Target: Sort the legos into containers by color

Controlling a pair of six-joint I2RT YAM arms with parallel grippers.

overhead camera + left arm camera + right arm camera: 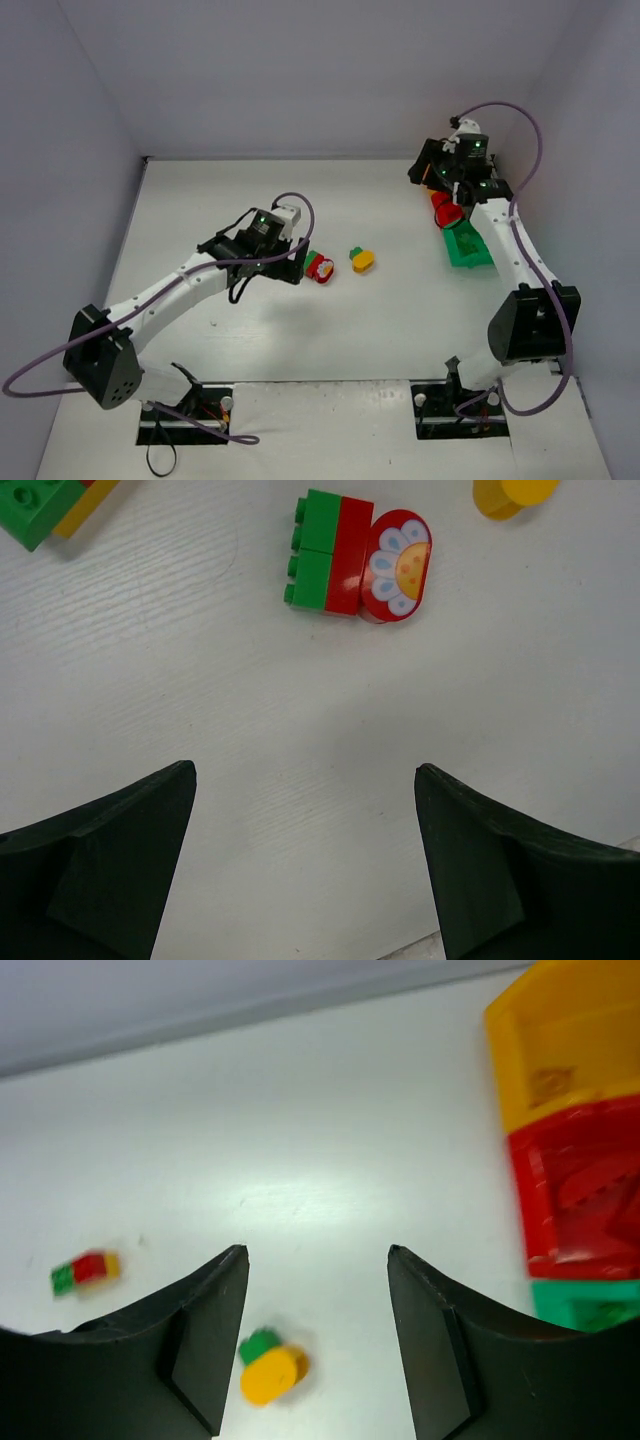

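A green and red lego with a flower-faced red end [360,565] lies on the white table just ahead of my left gripper [305,771], which is open and empty. The same cluster [320,267] sits right of that gripper [298,268] in the top view. A green-on-yellow brick [40,505] and a yellow piece [510,495] lie at the frame's upper edge. My right gripper [316,1252] is open and empty, high at the back right [424,172]. Far below it lies a yellow and green lego [268,1365]. The yellow [570,1040], red [580,1190] and green [590,1305] containers stand in a row.
The red bin [447,208] and green bin [467,245] sit by the right wall, beside the right arm's forearm. The yellow and green lego [362,260] lies mid-table. Grey walls close in the table on the left, back and right.
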